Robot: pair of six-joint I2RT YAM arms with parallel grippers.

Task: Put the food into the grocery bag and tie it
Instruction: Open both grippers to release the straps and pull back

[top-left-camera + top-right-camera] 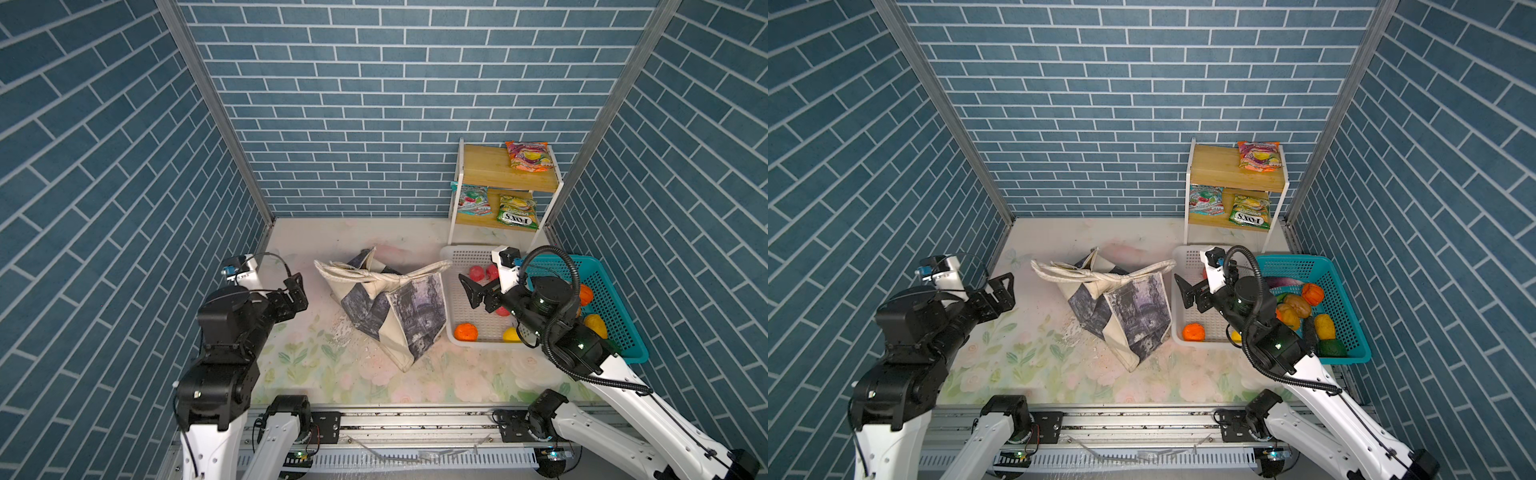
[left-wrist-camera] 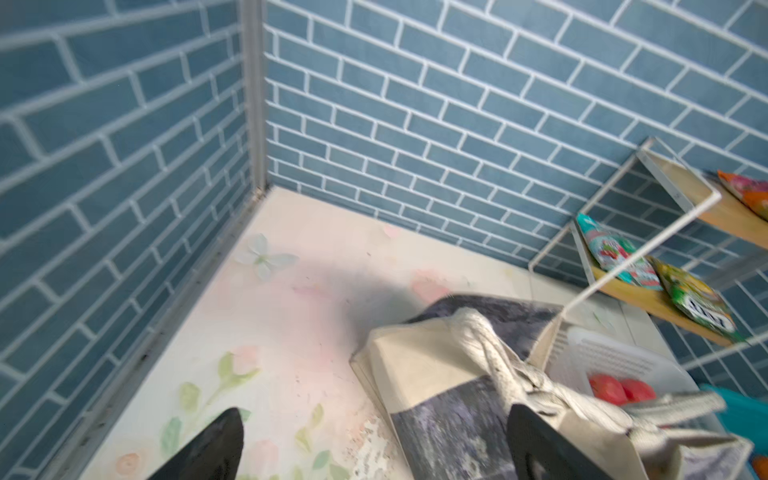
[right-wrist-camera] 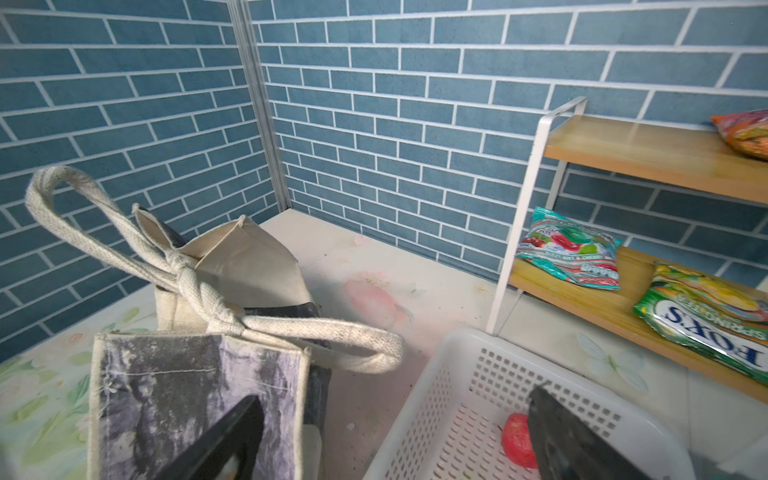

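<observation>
Left gripper (image 1: 296,291): fingers (image 2: 216,449) spread wide, nothing between them; the grocery bag (image 1: 399,311) stands just beyond the fingertips, apart from them. Right gripper (image 1: 471,291): fingers (image 3: 557,436) likewise spread wide and empty, poised above the white basket (image 1: 461,255); the bag sits just ahead of these fingers, not touching. The bag thus lies between the two sets of fingers; its cream handles are tied in a knot (image 3: 195,286) above the mouth, with one loop pointing toward each gripper. Below the right fingers, red apples (image 1: 478,273) and an orange (image 1: 465,331) lie in the white basket; behind that gripper, the teal basket (image 1: 1296,268) holds more toy fruit. Beyond the right fingertips, three snack packets (image 3: 569,249) rest on the wooden shelf (image 1: 484,166).
</observation>
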